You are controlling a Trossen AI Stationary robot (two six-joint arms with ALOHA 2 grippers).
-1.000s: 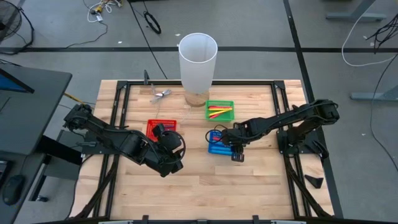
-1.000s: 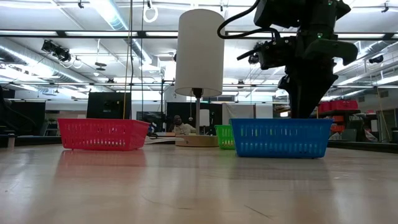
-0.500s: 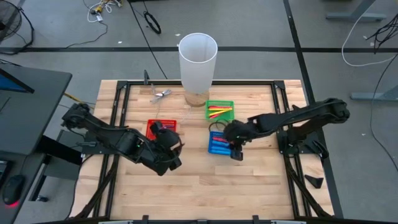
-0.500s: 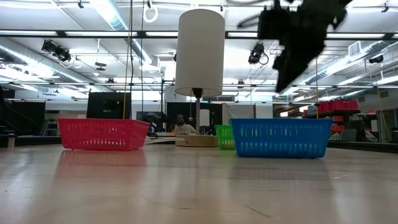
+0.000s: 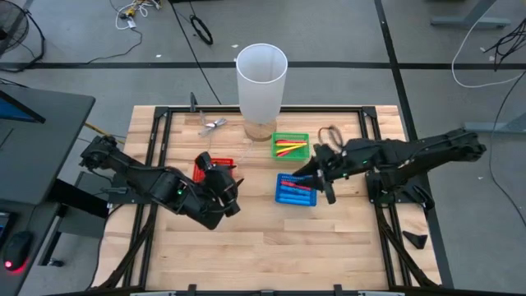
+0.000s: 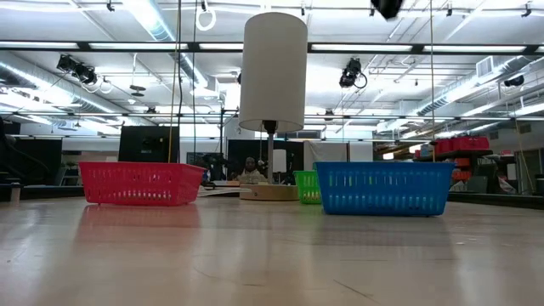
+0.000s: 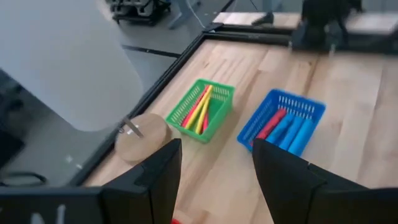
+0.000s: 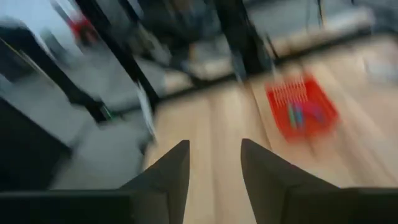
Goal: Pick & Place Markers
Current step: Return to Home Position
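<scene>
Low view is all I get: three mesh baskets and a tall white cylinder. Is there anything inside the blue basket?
Observer: Yes. Seen from above, the blue basket holds several light blue markers and one red marker.
Visitor: And the green one behind it?
Observer: The green basket holds yellow and red markers.
Visitor: Where are the robot's pincers?
Observer: Both are open and up off the table. The left pincer is over the red basket, and the right pincer is by the blue basket's right side.
</scene>
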